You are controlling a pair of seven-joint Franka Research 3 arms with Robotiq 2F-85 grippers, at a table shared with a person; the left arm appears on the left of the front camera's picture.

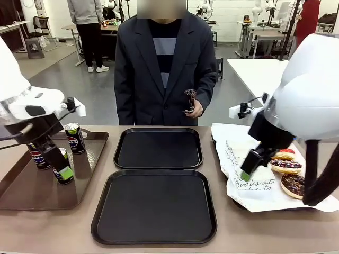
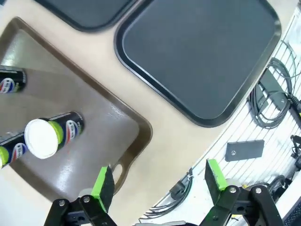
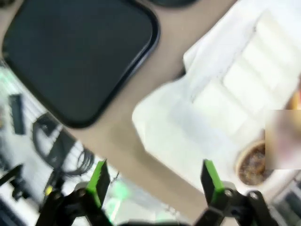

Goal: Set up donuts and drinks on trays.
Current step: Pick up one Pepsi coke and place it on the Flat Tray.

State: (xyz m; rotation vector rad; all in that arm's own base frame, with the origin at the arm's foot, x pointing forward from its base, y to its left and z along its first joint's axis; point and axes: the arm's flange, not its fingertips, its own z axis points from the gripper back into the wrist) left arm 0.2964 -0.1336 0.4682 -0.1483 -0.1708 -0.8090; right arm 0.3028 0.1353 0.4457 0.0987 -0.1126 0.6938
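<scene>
Two black trays lie mid-table with nothing on them, the far tray [image 1: 159,148] and the near tray [image 1: 154,207]. Three drinks stand on a brown tray [image 1: 32,193] at the left: one can at the back [image 1: 74,137], one at its left [image 1: 36,156] and one in front [image 1: 63,168]. My left gripper [image 1: 64,171] hangs open off to the side of the front can. In the left wrist view the open left gripper [image 2: 160,182] is above the brown tray's corner [image 2: 141,129], with a can [image 2: 54,134] nearby. Donuts [image 1: 286,167] lie on white paper [image 1: 249,159] at the right. My right gripper [image 1: 246,173] hovers open above that paper; the right wrist view shows the right gripper [image 3: 155,179] holding nothing, beside a chocolate donut [image 3: 253,163].
A person in a dark jacket stands at the far edge, holding a small object in one hand [image 1: 194,107]. Cables [image 2: 270,101] lie on the floor below the table's near edge. Bare tabletop [image 1: 100,159] separates the brown tray from the black trays.
</scene>
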